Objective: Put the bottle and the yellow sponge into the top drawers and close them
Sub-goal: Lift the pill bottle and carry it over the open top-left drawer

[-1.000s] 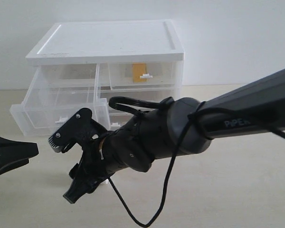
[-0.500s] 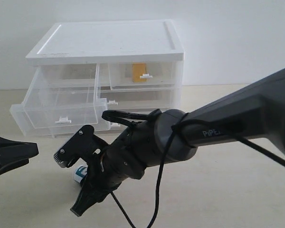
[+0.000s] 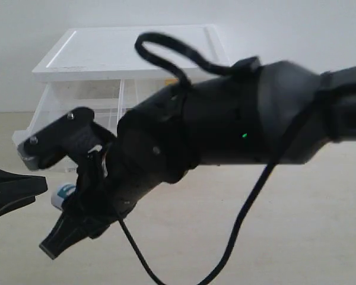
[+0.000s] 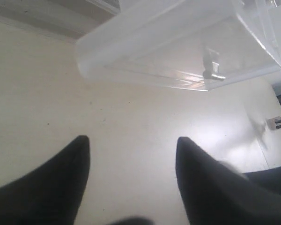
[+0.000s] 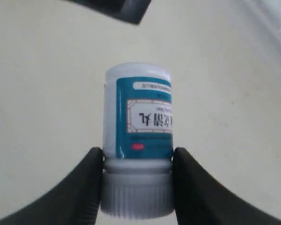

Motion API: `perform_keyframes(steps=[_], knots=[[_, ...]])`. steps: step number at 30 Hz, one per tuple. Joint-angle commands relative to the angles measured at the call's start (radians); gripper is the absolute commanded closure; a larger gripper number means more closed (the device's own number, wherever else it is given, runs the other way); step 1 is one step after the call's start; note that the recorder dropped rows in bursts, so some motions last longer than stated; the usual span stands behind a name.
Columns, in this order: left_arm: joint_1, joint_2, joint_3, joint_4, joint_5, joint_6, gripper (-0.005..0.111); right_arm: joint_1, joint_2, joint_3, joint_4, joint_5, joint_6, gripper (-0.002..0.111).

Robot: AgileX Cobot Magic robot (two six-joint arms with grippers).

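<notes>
My right gripper (image 5: 138, 155) is shut on the bottle (image 5: 138, 117), its fingers pressing both sides of the white ribbed cap below the teal-blue label. From the exterior the bottle (image 3: 63, 193) peeks out between the black fingers of that gripper (image 3: 44, 199), above the table. The left top drawer (image 4: 178, 51) is pulled out, its white clip handle (image 4: 210, 72) showing only in the left wrist view. My left gripper (image 4: 132, 140) hovers open over bare table in front of it, seen at the far left (image 3: 12, 191). The yellow sponge and the right top drawer are hidden behind my right arm.
The drawer unit's white top (image 3: 130, 53) stands at the back against a white wall. My bulky right arm (image 3: 225, 124) and its looping cable (image 3: 249, 202) cross most of the exterior view. Beige table (image 3: 296, 225) lies in front.
My right gripper has risen off the table with the bottle and swung up and left, closer to the camera. The left gripper has stayed put.
</notes>
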Motion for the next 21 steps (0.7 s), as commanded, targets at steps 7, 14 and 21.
perform_keyframes(steps=[7,14,21], knots=[[0.003,-0.011,0.006,-0.009,0.01,0.01,0.054,-0.017,-0.175,-0.137,-0.012,0.011,-0.002,0.108],[0.003,-0.011,0.006,-0.007,0.012,0.01,0.054,-0.101,-0.102,-0.258,-0.012,-0.035,0.005,0.108],[0.003,-0.011,0.008,-0.004,0.012,0.01,0.054,-0.149,0.06,-0.329,-0.012,-0.121,0.003,0.108]])
